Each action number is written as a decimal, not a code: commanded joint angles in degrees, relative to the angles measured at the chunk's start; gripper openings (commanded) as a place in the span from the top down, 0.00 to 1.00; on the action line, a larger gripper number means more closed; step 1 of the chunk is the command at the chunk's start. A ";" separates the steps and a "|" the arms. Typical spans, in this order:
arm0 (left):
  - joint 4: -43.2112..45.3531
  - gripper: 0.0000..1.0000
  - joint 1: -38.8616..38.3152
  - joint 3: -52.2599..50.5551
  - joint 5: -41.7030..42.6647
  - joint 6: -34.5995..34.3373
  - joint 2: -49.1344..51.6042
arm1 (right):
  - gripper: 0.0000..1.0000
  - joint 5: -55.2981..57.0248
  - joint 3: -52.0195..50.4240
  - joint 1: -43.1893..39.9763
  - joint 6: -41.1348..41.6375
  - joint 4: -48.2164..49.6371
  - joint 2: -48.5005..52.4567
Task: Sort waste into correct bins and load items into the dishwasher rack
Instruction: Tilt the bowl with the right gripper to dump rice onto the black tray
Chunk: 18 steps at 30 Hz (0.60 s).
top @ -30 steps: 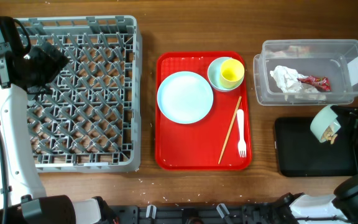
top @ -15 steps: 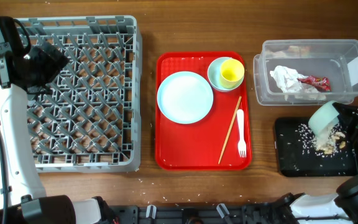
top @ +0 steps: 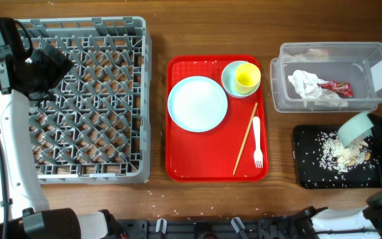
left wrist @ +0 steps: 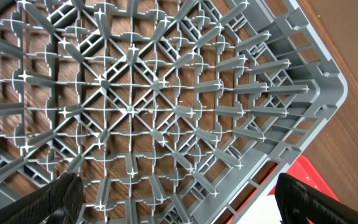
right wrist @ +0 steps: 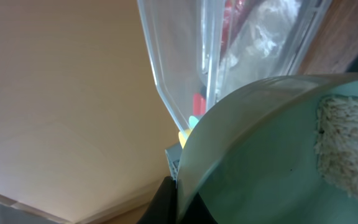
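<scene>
Bowl [top: 353, 127], small and pale, is clamped tilted in my right gripper [top: 375, 131] over the shallow black rectangular tray [top: 310, 174]. The large grey plastic rack [top: 91, 99] lies far left, under my spread left gripper [left wrist: 178, 186].

light: bright, even, soft shadows | overhead: sharp | left wrist: crisp | right wrist: bowl [right wrist: 260, 155] blurred (very close)

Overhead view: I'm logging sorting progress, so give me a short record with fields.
dishwasher rack: no dishes loaded, open left gripper above it
clear tub: napkin, red wrapper
black tray: rice scraps
right gripper: shut on tilted pale bowl over black tray
red serving tray: plate, yellow cup in second bowl, chopsticks, fork
</scene>
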 commanded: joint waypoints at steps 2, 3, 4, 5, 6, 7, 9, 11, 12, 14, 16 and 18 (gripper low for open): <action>0.13 0.00 0.22 0.04 -0.76 -0.31 -0.13 | 0.96 -8.11 0.02 -0.24 -0.42 0.31 2.60; 0.13 0.00 0.22 0.04 -0.74 -0.31 -0.13 | 0.96 -8.22 0.02 -0.24 0.52 1.01 3.19; 0.13 0.00 0.22 0.04 -0.76 -0.31 -0.13 | 0.96 -9.44 0.02 -0.24 -0.39 -0.48 3.65; 0.13 0.00 0.22 0.04 -0.76 -0.31 -0.13 | 0.96 -12.07 0.02 -0.24 -4.20 -4.33 4.20; 0.13 0.00 0.22 0.04 -0.74 -0.31 -0.13 | 0.96 -11.67 0.02 -0.24 -4.00 -6.71 4.33; 0.13 0.00 0.22 0.04 -0.74 -0.31 -0.13 | 0.96 -11.28 0.02 -0.24 -2.10 -6.91 4.33; 0.13 0.00 0.22 0.04 -0.74 -0.31 -0.13 | 0.96 -10.82 0.02 -0.28 -1.14 -7.80 4.33; 0.13 0.00 0.22 0.04 -0.74 -0.31 -0.13 | 0.96 -10.01 0.02 -0.28 0.59 -6.27 4.33; 0.13 0.00 0.22 0.04 -0.74 -0.31 -0.13 | 0.96 -8.74 0.02 -0.31 6.27 -2.21 4.35; 0.13 0.00 0.22 0.04 -0.76 -0.31 -0.13 | 0.96 -12.79 0.02 -0.35 4.26 -3.17 4.35; 0.13 0.00 0.22 0.04 -0.74 -0.31 -0.13 | 0.96 -12.85 0.02 -0.35 4.79 -2.40 4.42; 0.13 0.00 0.22 0.04 -0.74 -0.31 -0.13 | 0.96 -13.46 0.02 -0.35 5.60 -1.66 4.42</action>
